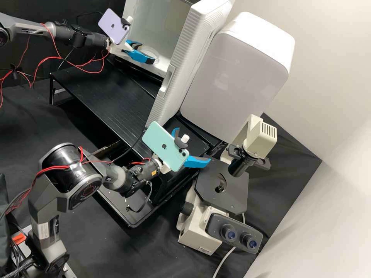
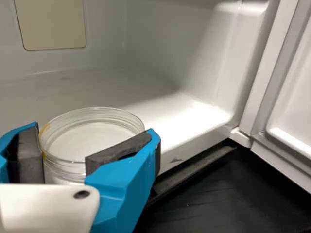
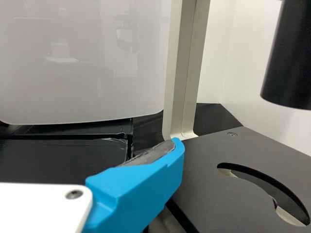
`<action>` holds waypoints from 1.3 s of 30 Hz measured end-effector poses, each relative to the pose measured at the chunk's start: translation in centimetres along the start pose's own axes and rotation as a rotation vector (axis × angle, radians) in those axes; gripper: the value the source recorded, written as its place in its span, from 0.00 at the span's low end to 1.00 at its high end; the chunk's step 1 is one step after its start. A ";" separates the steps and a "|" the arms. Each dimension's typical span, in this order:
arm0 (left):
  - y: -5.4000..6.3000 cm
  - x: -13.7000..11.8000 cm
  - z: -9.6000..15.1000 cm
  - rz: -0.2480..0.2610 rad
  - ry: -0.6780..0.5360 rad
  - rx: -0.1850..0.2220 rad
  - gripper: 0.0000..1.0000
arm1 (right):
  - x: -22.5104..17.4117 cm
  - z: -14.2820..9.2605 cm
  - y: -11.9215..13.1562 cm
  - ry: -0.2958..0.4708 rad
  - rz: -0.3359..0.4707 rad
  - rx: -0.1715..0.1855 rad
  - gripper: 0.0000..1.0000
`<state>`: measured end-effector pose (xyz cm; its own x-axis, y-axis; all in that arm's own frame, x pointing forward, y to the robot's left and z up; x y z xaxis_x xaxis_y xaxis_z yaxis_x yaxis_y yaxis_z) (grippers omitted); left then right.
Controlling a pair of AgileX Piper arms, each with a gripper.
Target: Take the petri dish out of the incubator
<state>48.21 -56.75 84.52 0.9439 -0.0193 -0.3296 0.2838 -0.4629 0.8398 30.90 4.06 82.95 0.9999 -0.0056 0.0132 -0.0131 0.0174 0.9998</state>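
The black worktop (image 1: 96, 96) holds a big white incubator (image 1: 154, 23) at the back. Its door (image 1: 239, 73) stands wide open and swings out toward the front. A grey and white microscope (image 1: 216, 231) sits just beside the door, with its flat black stage (image 3: 243, 160) under a dark round tube (image 3: 291, 58).

The left arm (image 1: 73, 36) comes in from the far side, up by the incubator. A purple phone (image 1: 114, 26) is clipped on its wrist. The right arm (image 1: 69, 181) is at the near side, low by the front of the worktop, and it carries a mint green phone (image 1: 166, 146).

The left fingers (image 1: 148, 53) are at the mouth of the incubator, and they grasp the dish (image 2: 82, 141). One grey pad (image 2: 116, 150) sits on each side of it, pressed up to its clear wall. The dish is round and see-through, with its open top up. It is inside the incubator, low by the white floor and close to the front edge. I cannot tell if it touches the floor.

The right fingers (image 1: 193, 146) are spread wide and hold nothing. They hang between the door and the microscope. One blue finger (image 3: 146, 179) reaches over the near edge of the stage.
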 end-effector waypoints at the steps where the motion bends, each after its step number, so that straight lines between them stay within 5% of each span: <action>1: 0.1 -0.1 0.0 0.003 -0.002 -0.011 0.00 | 0.0 0.0 0.0 0.000 0.000 0.000 1.00; 22: 1.2 -1.1 0.2 0.022 -0.037 -0.017 0.00 | 0.0 0.0 0.0 0.000 0.000 0.000 1.00; 39: -0.3 -5.3 0.6 -0.041 -0.036 -0.025 0.00 | 0.0 0.0 0.0 0.000 0.000 0.000 1.00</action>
<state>43.02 -57.05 85.78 0.9247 -0.0329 -0.3792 0.3269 -0.4417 0.8355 30.90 4.06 82.95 0.9999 -0.0056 0.0132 -0.0131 0.0174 0.9998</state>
